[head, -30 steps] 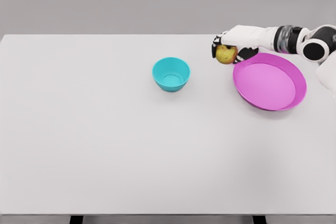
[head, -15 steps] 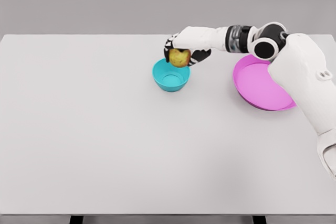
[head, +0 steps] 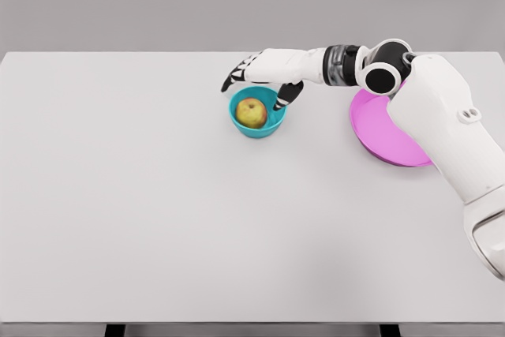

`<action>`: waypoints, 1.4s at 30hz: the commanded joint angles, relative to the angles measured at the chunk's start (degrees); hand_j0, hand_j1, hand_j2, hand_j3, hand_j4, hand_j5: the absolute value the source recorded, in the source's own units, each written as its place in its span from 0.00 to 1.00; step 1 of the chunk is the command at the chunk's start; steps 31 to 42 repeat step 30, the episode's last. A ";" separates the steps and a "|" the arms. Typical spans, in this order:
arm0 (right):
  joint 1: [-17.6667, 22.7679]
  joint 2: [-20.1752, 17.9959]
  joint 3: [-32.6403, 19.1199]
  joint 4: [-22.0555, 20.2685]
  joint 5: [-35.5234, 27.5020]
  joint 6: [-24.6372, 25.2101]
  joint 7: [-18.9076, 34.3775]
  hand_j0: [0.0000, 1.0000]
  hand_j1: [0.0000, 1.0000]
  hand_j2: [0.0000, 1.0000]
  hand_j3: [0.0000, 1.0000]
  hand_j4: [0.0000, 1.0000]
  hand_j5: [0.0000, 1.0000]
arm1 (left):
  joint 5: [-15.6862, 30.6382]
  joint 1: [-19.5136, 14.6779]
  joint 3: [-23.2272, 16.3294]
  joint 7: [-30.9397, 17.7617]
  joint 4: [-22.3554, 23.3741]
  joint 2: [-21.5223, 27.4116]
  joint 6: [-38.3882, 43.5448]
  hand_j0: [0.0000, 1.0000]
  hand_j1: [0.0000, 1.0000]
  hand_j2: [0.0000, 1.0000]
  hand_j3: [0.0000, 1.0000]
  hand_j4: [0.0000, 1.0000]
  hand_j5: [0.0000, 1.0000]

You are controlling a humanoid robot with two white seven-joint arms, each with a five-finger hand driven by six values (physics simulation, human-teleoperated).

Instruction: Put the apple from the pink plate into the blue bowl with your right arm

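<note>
A yellow-green apple (head: 252, 113) with a reddish blush lies inside the blue bowl (head: 271, 125), near the middle of the table. My right hand (head: 258, 83) hovers just above the bowl's far rim, fingers spread and holding nothing. Its white arm stretches in from the right, passing over the pink plate (head: 383, 132), which is partly hidden behind the elbow. The left arm does not appear in this view.
The white table (head: 158, 211) stretches wide to the left and front of the bowl. The right upper arm (head: 450, 132) covers the table's right side and part of the plate.
The right hand carried the apple from beside the plate leftward over the bowl, then let go. The apple now rests in the bowl and the fingers have spread.
</note>
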 commanded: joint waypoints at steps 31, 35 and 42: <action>33.75 -18.29 -47.33 -27.27 -1.45 0.16 -0.02 1.00 1.00 1.00 1.00 1.00 1.00 | 0.08 0.00 0.00 -0.01 0.00 0.00 -0.09 1.00 1.00 1.00 1.00 1.00 1.00; 33.75 -18.29 -47.33 -27.27 -1.45 0.16 -0.02 1.00 1.00 1.00 1.00 1.00 1.00 | 0.08 0.00 0.00 -0.01 0.00 0.00 -0.09 1.00 1.00 1.00 1.00 1.00 1.00; 33.75 -18.29 -47.33 -27.27 -1.45 0.16 -0.02 1.00 1.00 1.00 1.00 1.00 1.00 | 0.08 0.00 0.00 -0.01 0.00 0.00 -0.09 1.00 1.00 1.00 1.00 1.00 1.00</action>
